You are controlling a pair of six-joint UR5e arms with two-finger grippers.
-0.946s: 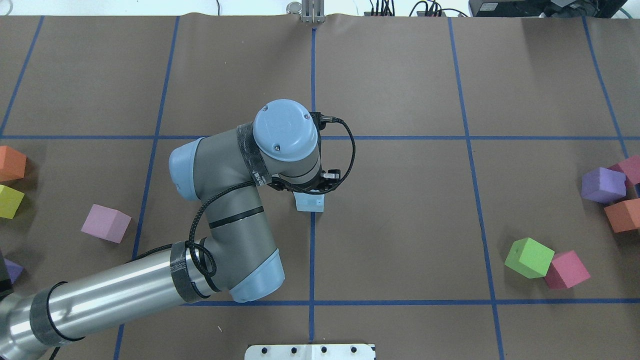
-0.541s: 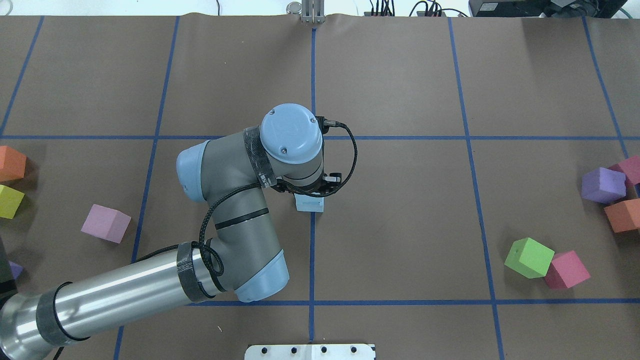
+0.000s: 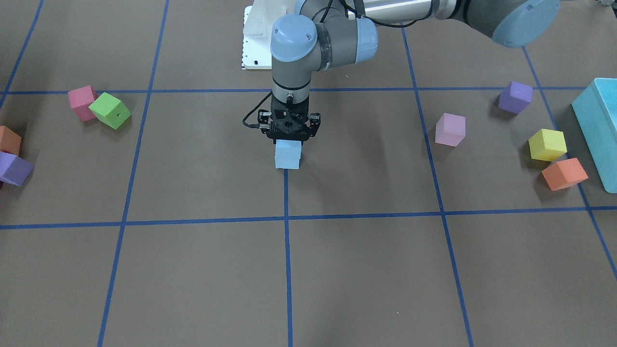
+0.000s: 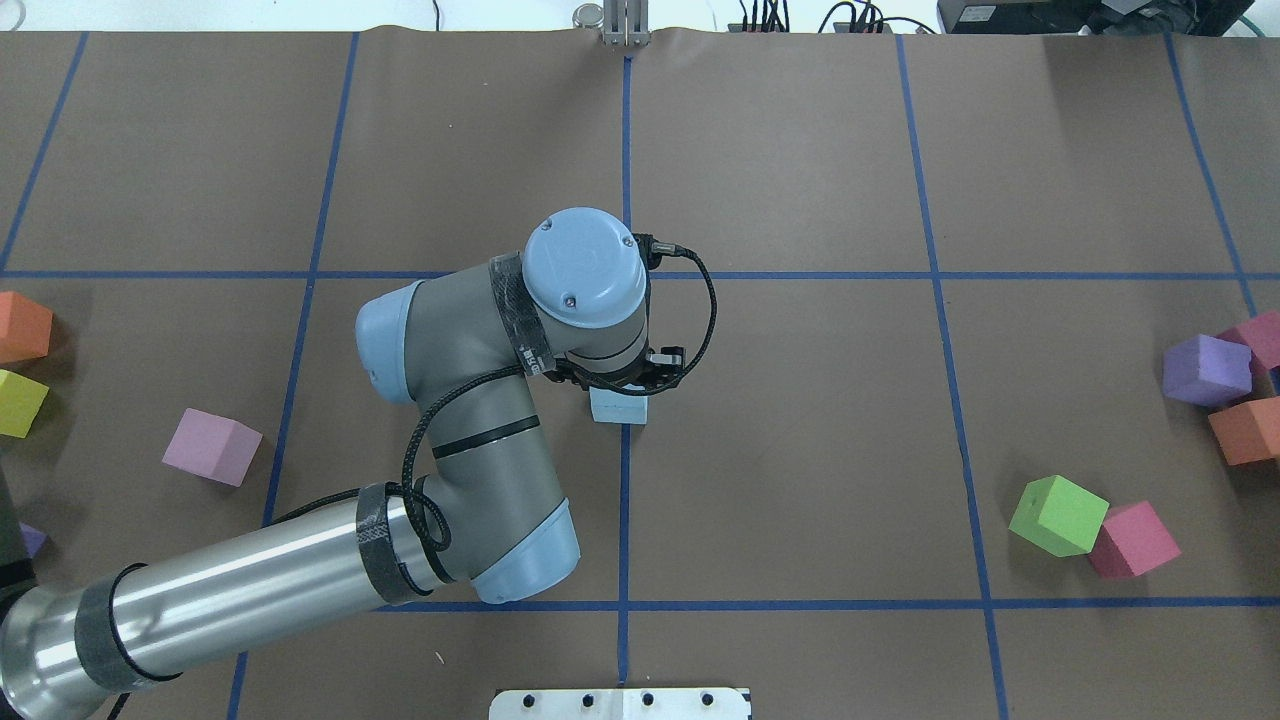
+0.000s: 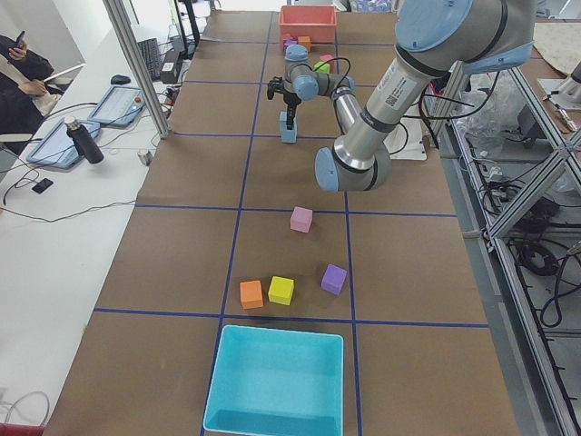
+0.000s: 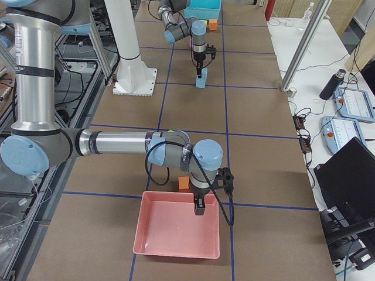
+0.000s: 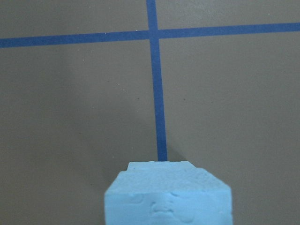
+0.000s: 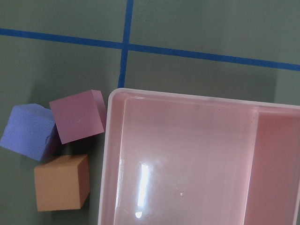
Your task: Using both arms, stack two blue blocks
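The left gripper (image 3: 288,131) points straight down over the centre tape line (image 3: 287,250) of the brown table (image 3: 193,279). It hangs directly above a blue block (image 3: 288,156) that sits on that line. I cannot tell whether its fingers are apart or clamped. In the left wrist view a pale blue pitted face fills the bottom edge. A narrower pale blue ledge shows just beyond it, and the line runs on past both.

To the robot's left of the line lie a lilac cube (image 3: 450,129), then a purple cube (image 3: 515,97), a yellow cube (image 3: 546,144) and an orange cube (image 3: 564,173). A turquoise bin (image 3: 597,125) stands farthest out. To the robot's right of the line a green cube (image 3: 110,110) touches a red cube (image 3: 81,102).

Far out on that same side the right gripper (image 6: 200,208) hangs over a pink tray (image 6: 170,231). Whether it is apart or together cannot be told.
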